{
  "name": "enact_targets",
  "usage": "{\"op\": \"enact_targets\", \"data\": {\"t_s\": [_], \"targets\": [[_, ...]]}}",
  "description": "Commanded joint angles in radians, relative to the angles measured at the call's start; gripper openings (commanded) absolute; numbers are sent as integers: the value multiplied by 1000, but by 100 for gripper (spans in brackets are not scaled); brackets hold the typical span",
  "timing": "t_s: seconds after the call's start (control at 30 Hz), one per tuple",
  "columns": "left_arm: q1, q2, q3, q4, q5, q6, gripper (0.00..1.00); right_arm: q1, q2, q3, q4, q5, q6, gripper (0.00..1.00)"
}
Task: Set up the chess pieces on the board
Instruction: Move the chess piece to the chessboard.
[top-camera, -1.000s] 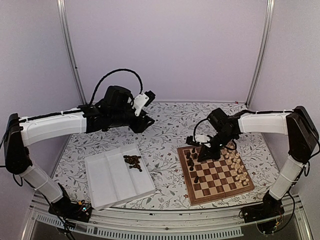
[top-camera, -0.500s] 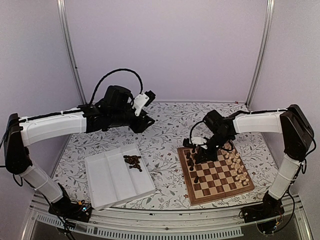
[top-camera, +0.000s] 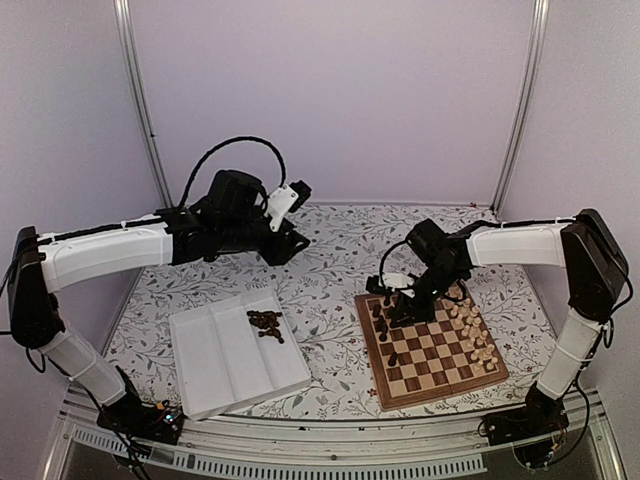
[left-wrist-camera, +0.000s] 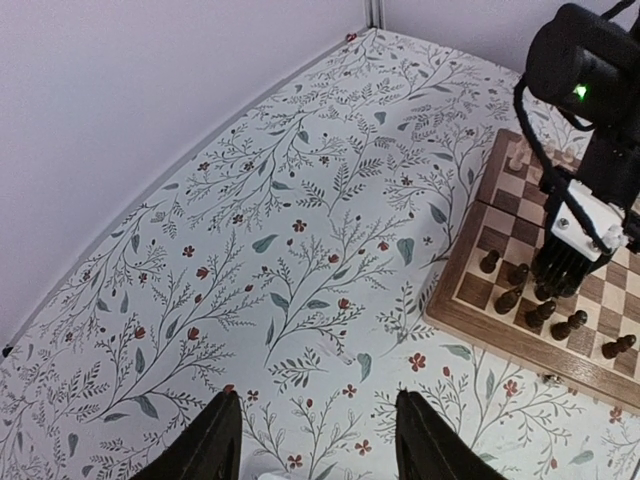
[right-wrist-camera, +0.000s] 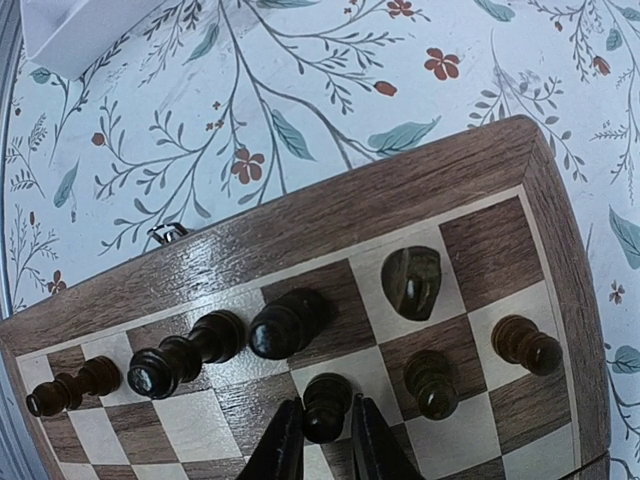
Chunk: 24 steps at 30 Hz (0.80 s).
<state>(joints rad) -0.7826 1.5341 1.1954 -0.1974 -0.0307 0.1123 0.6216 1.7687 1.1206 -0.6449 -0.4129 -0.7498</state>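
Observation:
The board lies at the right of the table, with dark chess pieces along its left side and cream ones along its right. My right gripper reaches down among the dark pieces. In the right wrist view its fingertips stand close on either side of a dark pawn that stands upright on a square of the board. Whether they still press it does not show. My left gripper hangs open and empty over the cloth, far left of the board.
A white ridged tray lies at the front left, holding a small heap of dark pieces. Other dark pieces crowd the squares around the flanked pawn. The floral cloth covers the table, with walls close behind.
My right gripper has shifted a little to the left over the board's dark side and has since stayed put. The left arm has not moved.

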Motion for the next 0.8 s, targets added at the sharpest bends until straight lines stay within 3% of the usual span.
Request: {"op": "enact_targets", "data": {"t_s": [0.0,0.4,0.5,0.63,0.77], "targets": [[10,14,27,1,16,9,54,6,-29,25,-5,23,19,19],[9,15,32,-11,6,3,55,5,-52,40,-39,21,31,22],[-2,23,44,-46,-58,-10,56,6,-114,49,-77,52,34,29],[-10,52,102,-220,-95,-103,54,-11,-247,50,-103,115,44,41],[-6,22,41,-327,-86,-208,50,-64,-410,41,-67,171,70,49]]}}
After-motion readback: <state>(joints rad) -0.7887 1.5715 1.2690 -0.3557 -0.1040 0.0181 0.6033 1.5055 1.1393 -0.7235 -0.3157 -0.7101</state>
